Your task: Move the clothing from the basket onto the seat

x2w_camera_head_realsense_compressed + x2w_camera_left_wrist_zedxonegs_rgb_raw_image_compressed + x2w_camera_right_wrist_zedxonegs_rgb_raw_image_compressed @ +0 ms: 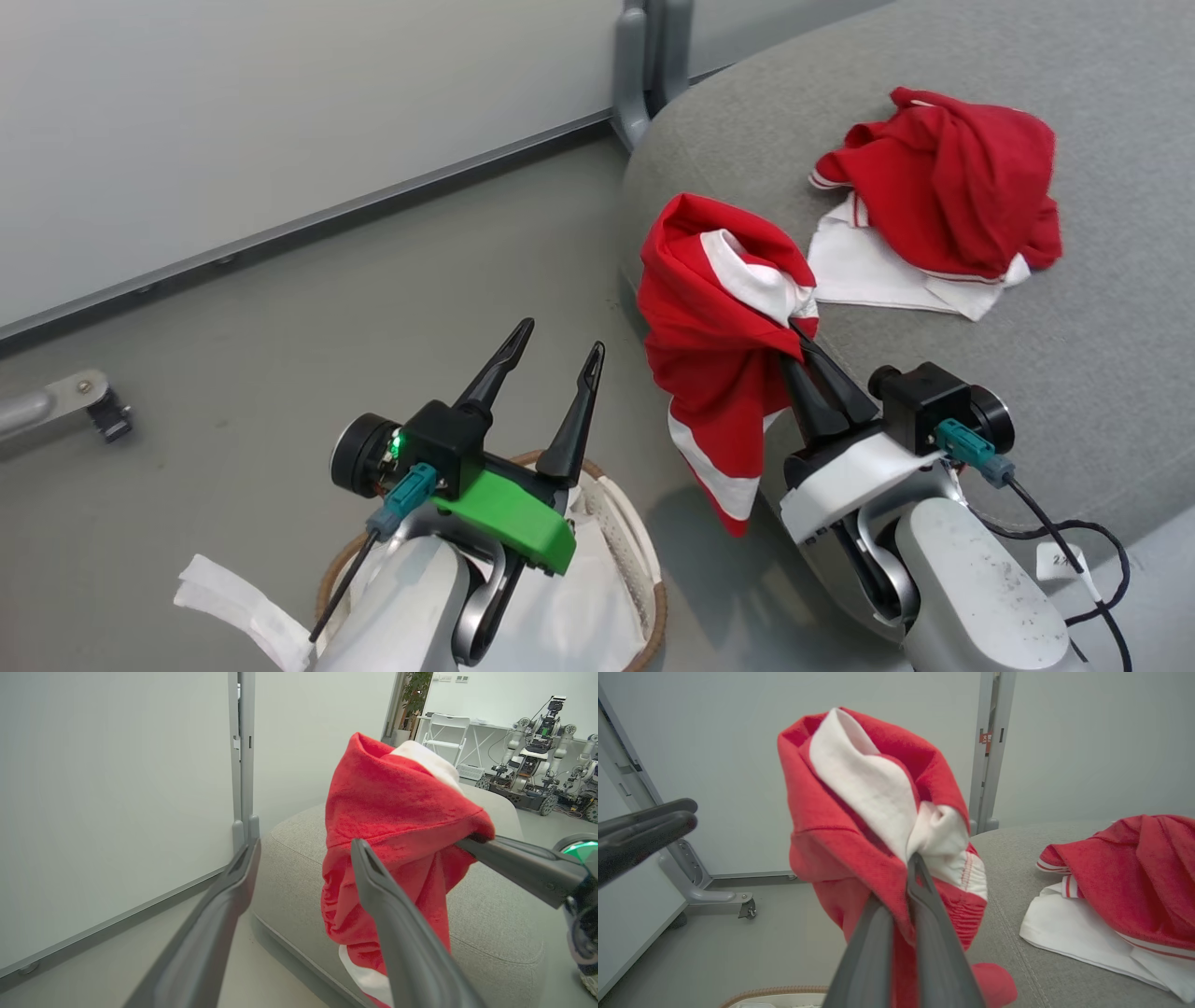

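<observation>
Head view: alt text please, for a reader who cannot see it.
The right tool pinches a red-and-white garment hanging at the edge of the grey seat; a second red garment lies on it. The left tool hovers open over the basket.

Red clothing (709,359) in right gripper (799,336) beside seat (1074,364)
</observation>
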